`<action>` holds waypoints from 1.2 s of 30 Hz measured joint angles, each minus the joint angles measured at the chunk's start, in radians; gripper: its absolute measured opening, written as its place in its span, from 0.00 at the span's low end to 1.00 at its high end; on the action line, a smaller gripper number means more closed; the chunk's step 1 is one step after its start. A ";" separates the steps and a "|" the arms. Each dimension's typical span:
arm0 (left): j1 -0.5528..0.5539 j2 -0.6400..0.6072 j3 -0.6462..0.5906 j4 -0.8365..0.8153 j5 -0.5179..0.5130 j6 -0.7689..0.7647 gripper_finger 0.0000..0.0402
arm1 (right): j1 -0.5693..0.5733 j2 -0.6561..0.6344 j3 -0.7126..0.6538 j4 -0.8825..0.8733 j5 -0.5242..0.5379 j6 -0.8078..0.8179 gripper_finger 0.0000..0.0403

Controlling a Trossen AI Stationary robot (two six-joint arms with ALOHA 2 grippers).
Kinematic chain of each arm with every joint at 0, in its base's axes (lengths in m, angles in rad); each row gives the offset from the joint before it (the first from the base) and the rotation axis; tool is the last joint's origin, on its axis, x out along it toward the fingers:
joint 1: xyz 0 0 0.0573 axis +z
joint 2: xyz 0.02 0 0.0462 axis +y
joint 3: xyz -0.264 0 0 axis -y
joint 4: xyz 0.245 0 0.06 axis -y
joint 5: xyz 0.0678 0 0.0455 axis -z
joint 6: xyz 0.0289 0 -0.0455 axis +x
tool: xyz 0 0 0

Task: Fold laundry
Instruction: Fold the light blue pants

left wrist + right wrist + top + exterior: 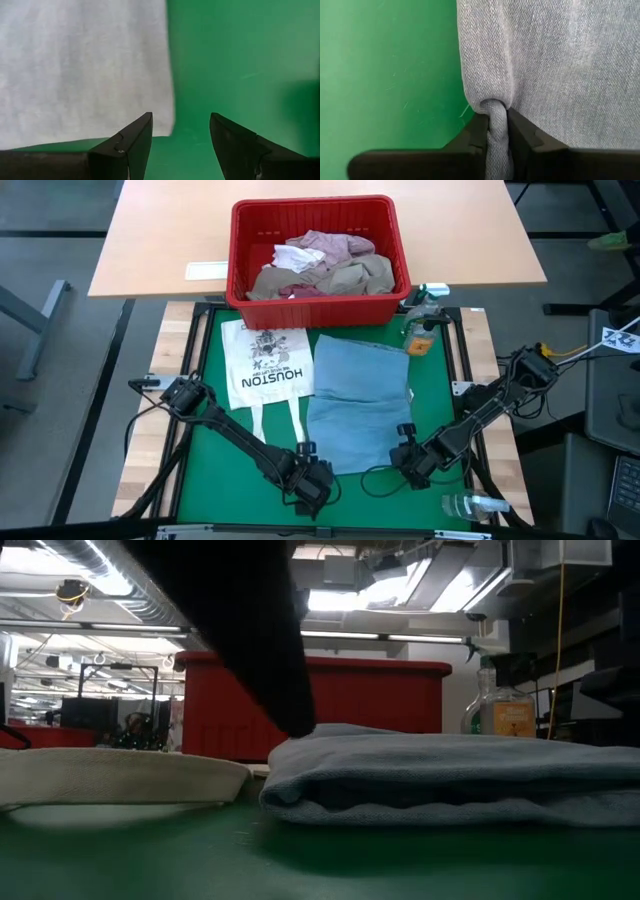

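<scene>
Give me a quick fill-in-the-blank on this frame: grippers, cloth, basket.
1. The right gripper is shut on the near edge of the ____ folded cloth.
2. The left gripper is ____, over the green mat beside the cloth's corner.
3. The red basket holds a heap of unfolded ____.
4. The white tote bag lies on the cloth's ____ side in the high view.

Missing words: blue; open; laundry; left

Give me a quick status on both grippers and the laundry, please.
Right gripper pinching near edge of blue folded cloth. Left gripper open over green mat, empty. Tote bag beside cloth.
</scene>
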 joint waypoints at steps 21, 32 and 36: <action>0.008 -0.004 -0.201 0.208 -0.098 0.014 0.41 | 0.000 0.001 -0.003 0.014 0.000 -0.001 0.14; 0.009 0.002 -0.116 0.141 -0.027 -0.033 0.03 | 0.000 -0.029 0.031 -0.028 -0.050 -0.001 0.12; 0.006 0.000 -0.038 0.079 0.030 -0.044 0.03 | 0.001 -0.057 0.099 -0.127 -0.092 -0.002 0.12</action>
